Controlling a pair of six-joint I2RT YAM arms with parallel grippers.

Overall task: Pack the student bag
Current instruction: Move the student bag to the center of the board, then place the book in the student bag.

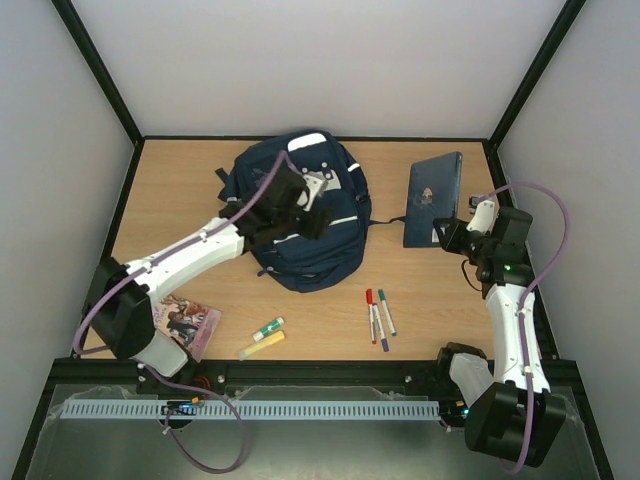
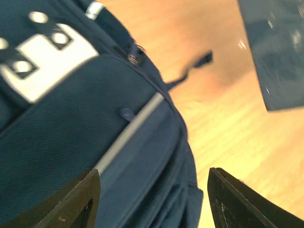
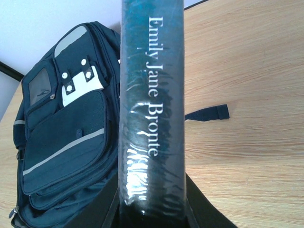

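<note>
walls point(image 1: 330, 60): plain white | frame point(image 1: 100, 75): black posts at corners | table point(image 1: 180, 190): light wood, evenly lit

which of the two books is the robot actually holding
The dark blue book with Emily Jane Bronte on its spine, gripped by the right hand; the pink book lies flat by the left arm's base.

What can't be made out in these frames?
- Backpack main opening, zipped or not: left arm covers it in top view; left wrist view is blurred.
- Book cover title: too small in top view; right wrist shows only the spine.
- Right gripper: pads hidden behind the book, right wrist view.
- Pink booklet: partly under the left arm, top view.
</note>
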